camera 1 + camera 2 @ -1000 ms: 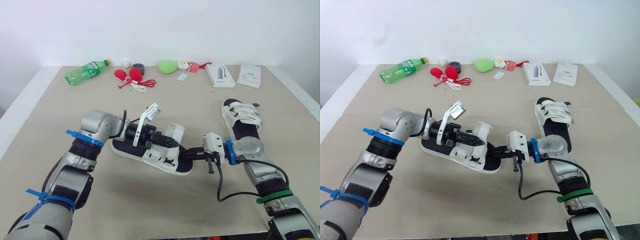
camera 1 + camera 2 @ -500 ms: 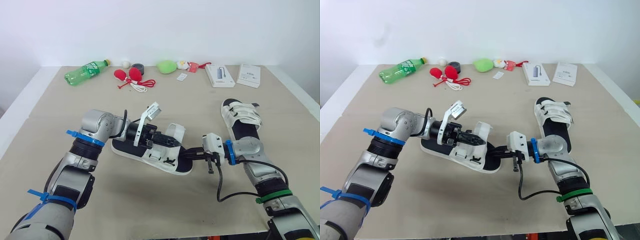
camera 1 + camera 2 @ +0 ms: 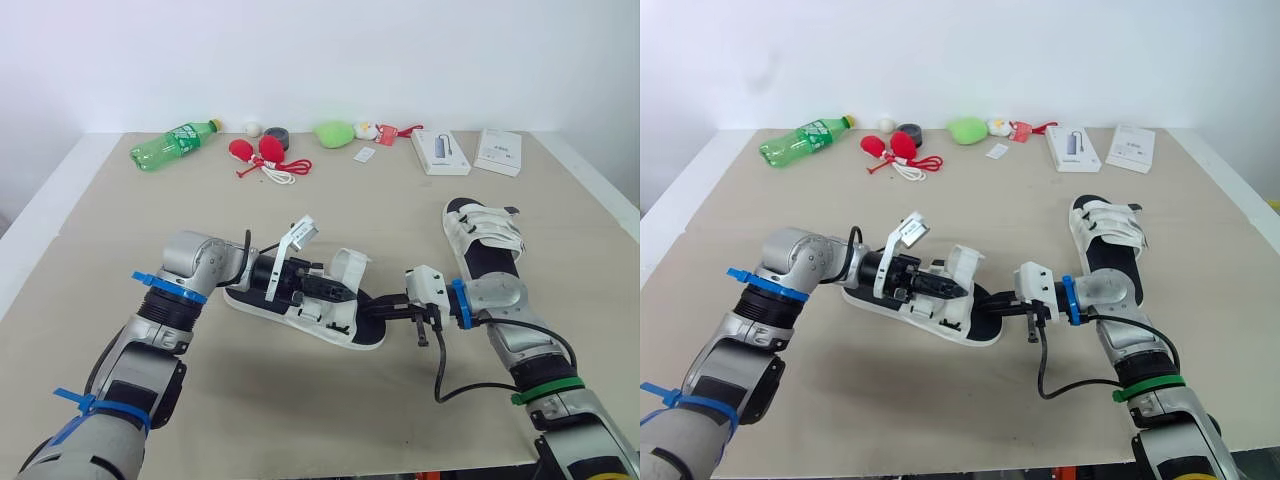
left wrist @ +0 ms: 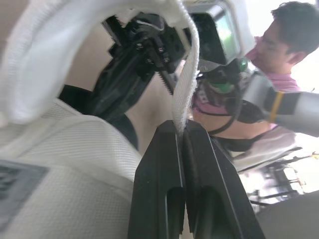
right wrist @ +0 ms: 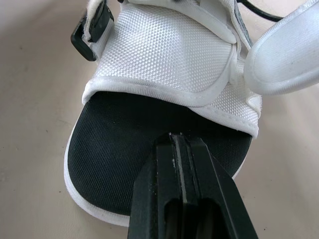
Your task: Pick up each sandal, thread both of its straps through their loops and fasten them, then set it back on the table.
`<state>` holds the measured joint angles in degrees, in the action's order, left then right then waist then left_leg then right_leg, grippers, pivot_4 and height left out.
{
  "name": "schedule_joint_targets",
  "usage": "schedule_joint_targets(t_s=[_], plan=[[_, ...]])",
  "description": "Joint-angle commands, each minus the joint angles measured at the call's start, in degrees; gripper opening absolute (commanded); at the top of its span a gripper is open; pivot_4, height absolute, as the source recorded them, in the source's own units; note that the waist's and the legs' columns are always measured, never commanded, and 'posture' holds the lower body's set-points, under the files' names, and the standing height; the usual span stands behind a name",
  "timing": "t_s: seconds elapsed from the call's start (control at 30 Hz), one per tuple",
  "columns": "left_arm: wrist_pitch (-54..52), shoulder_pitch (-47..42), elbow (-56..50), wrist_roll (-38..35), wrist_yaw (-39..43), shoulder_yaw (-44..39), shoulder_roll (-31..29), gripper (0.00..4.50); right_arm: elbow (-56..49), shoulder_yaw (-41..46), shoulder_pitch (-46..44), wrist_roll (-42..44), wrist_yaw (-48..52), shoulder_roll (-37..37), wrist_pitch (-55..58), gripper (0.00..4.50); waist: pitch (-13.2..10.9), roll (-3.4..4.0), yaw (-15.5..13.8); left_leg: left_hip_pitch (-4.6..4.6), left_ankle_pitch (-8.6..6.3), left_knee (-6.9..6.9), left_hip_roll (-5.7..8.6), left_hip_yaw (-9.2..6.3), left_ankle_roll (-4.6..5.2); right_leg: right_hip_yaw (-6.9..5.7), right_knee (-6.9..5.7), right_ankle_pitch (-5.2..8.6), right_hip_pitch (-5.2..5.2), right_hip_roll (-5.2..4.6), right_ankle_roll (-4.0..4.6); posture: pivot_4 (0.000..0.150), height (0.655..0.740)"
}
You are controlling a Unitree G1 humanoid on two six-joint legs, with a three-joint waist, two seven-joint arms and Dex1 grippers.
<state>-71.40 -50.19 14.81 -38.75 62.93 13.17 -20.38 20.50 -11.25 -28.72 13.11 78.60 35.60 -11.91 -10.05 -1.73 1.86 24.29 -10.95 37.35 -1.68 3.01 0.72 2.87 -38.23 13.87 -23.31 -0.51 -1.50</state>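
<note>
- Sandal (image 3: 305,305): lies flat near the middle of the worktop (image 3: 330,420), with its toe toward the robot's right. One strap (image 4: 185,84) stands up, unfastened.
- Left end effector (image 4: 182,132): closed on the thin edge of that strap. Risk: so slight a pinch may let the webbing slip out when it is drawn toward a loop.
- Right end effector (image 5: 180,142): closed and empty, its tip apparently pressing the black footbed at the toe. Risk: it only presses, so a pull on the strap may slide or pivot the sandal.
- Buckle (image 5: 91,27): sits at the sandal's side. The loop meant for the held strap is hard to make out.
- Second sandal (image 3: 483,238): lies well apart, on the right. Whether its straps are fastened cannot be told.
</note>
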Motion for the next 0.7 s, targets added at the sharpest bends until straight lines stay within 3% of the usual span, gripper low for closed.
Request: schedule_joint_targets(t_s=[0.03,0.3,0.7], plan=[[3.4,0.5,1.2,2.9,-0.1,1.8,-0.5,0.12,1.5,-0.2,-0.2,-2.2,-0.2,0.7,0.1,0.00,0.0,0.00,0.0,0.00,0.00,0.00,0.00,0.00,0.00,0.00,0.00,0.01,0.00,0.00,0.03,0.150,0.7400],[10.3,0.4,1.9,6.4,3.4,4.4,-0.8,0.12,1.3,-0.1,-0.1,-2.2,-0.2,0.8,0.4,0.00,0.0,0.00,0.0,-0.01,0.00,0.03,0.01,0.03,0.00,0.03,0.00,0.01,0.01,-0.01,0.06,0.150,0.7400],[15.5,2.9,-6.5,7.3,10.5,7.3,-4.2,0.12,2.1,-0.2,-0.7,-2.4,-0.4,0.4,0.2,0.00,0.0,0.00,0.0,0.01,0.00,-0.03,-0.01,0.03,0.00,0.03,0.03,0.08,-0.01,-0.03,0.13,0.150,0.7400]])
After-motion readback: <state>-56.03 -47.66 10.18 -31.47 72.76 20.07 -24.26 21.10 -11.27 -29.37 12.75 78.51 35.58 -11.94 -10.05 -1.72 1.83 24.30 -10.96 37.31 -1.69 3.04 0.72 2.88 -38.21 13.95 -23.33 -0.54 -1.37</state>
